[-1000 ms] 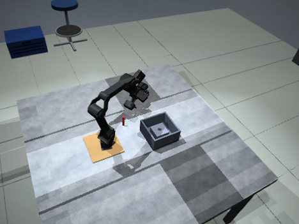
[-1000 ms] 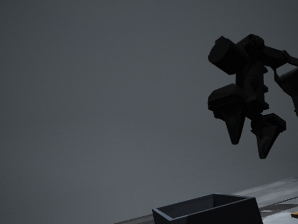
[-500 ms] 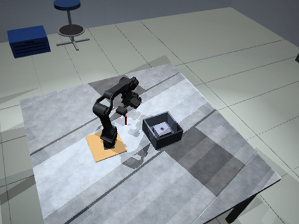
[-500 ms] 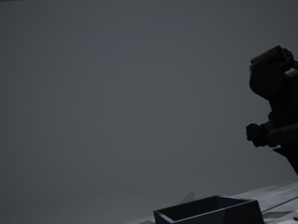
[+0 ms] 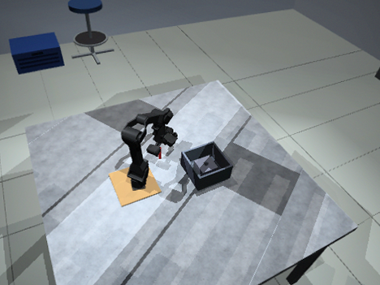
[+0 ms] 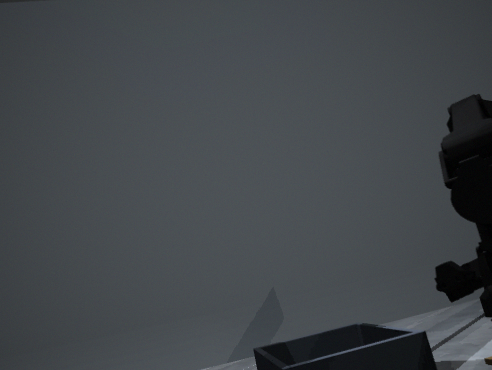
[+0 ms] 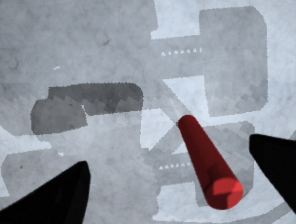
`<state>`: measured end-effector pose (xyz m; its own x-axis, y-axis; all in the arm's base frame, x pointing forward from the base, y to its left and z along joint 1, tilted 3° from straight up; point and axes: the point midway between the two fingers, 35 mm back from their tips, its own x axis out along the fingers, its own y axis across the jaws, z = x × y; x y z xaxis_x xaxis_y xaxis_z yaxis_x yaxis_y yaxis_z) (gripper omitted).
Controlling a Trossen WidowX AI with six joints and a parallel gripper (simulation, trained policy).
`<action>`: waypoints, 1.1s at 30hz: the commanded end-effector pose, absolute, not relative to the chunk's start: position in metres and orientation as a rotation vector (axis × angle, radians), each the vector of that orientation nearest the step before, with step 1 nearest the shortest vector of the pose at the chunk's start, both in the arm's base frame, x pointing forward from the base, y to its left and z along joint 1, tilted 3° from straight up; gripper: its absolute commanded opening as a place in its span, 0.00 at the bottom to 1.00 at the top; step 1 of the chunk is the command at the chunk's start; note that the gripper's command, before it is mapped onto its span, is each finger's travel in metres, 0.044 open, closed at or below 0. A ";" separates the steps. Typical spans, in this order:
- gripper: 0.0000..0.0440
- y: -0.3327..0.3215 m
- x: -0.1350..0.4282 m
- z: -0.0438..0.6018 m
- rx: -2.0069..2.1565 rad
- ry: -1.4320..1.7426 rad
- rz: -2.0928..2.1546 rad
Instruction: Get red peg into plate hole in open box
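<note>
- I have one gripper point(image 5: 162, 146) point(image 6: 469, 291) point(image 7: 170, 156), and its two fingers are spread wide, with nothing squeezed in them.
- I see one red peg point(image 5: 159, 153) point(image 7: 209, 162). It stands up on the table point(image 5: 168, 237) point(image 6: 462, 320) point(image 7: 100, 25), near my gripper and outside the box.
- From my wrist, the peg shows in the space between my two fingers. It looks closer to the finger at the right of that view, and I can see some room on both sides.
- One dark box point(image 5: 214, 181) point(image 6: 395, 353) sits near my gripper, past the peg, with its top open. It has four walls, and their top edges are up off the table.
- Inside that box is one pale plate point(image 5: 199, 165) with one dark hole point(image 5: 206, 164) in it.
- There is open table between the peg and the nearest box wall.
- One orange board point(image 5: 123, 195) is under my arm's foot, on the peg's other side from the box.
</note>
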<state>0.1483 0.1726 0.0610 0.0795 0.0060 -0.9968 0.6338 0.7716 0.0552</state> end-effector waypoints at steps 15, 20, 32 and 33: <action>0.18 0.165 0.145 0.019 0.480 1.472 -0.564; 0.00 0.167 0.149 0.021 0.466 1.468 -0.567; 0.00 0.167 0.168 0.074 0.460 1.382 -0.512; 0.00 0.166 0.170 0.079 0.463 1.374 -0.510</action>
<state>0.1655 0.1677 0.0665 0.0985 -0.0718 -0.9925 0.5940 0.8045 0.0007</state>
